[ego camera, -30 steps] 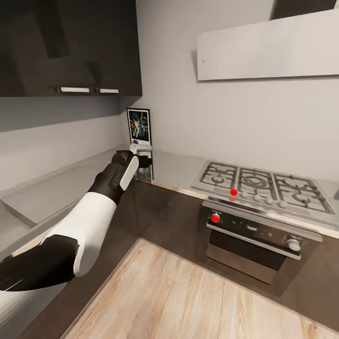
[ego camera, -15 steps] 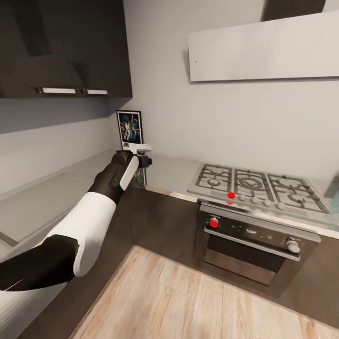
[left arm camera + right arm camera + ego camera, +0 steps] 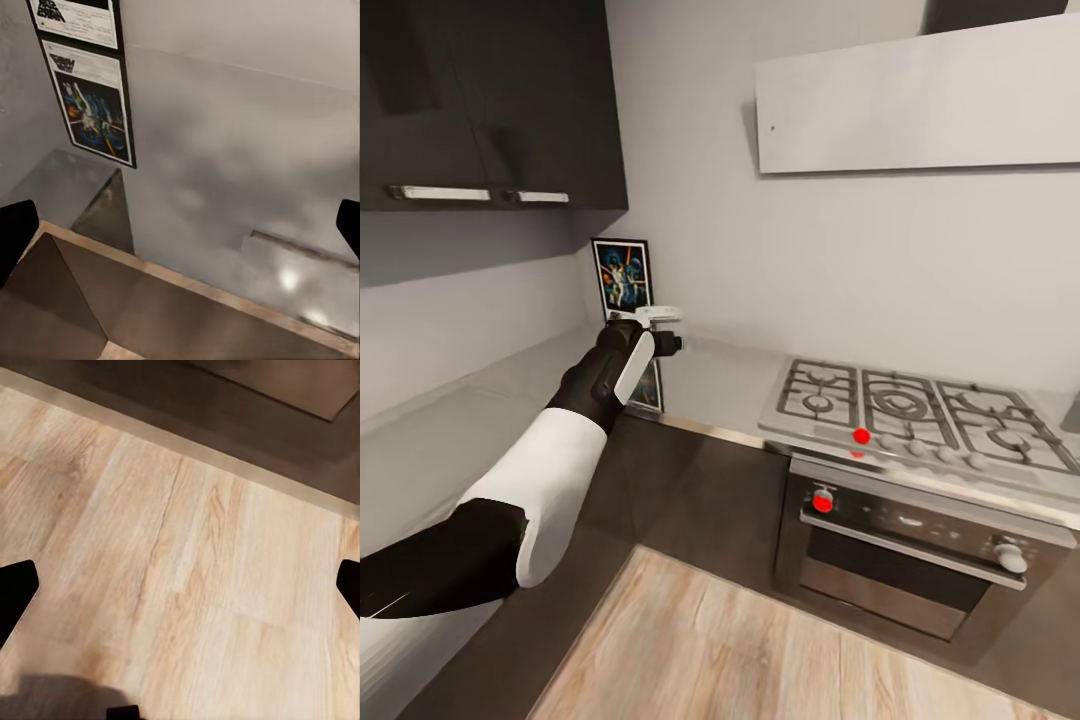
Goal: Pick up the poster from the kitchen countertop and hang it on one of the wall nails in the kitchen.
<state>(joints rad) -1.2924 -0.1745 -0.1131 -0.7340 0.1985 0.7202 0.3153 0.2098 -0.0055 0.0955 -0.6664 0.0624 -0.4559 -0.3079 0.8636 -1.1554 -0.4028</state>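
Observation:
The poster (image 3: 621, 277) stands upright on the kitchen countertop (image 3: 725, 385) in the corner, leaning on the grey wall. Its black frame, white border and colourful figures show clearly. My left gripper (image 3: 663, 328) hovers over the worktop just right of the poster's lower edge, not touching it. In the left wrist view the poster's lettered lower part (image 3: 77, 12) shows above its mirror image on the shiny countertop (image 3: 225, 172), and the left gripper (image 3: 180, 229) is open with nothing between its black fingertips (image 3: 15, 234). My right gripper (image 3: 180, 585) is open above the wooden floor.
A gas hob (image 3: 905, 405) with an oven (image 3: 920, 545) under it lies right of the arm. Dark wall cabinets (image 3: 480, 100) hang at the upper left, and a pale hood panel (image 3: 920, 100) hangs over the hob. Wooden floor (image 3: 760, 650) spreads in front.
The whole view has swung, so the poster sits further left in the picture. My left gripper, earlier in front of the poster's lower edge, is now just right of it.

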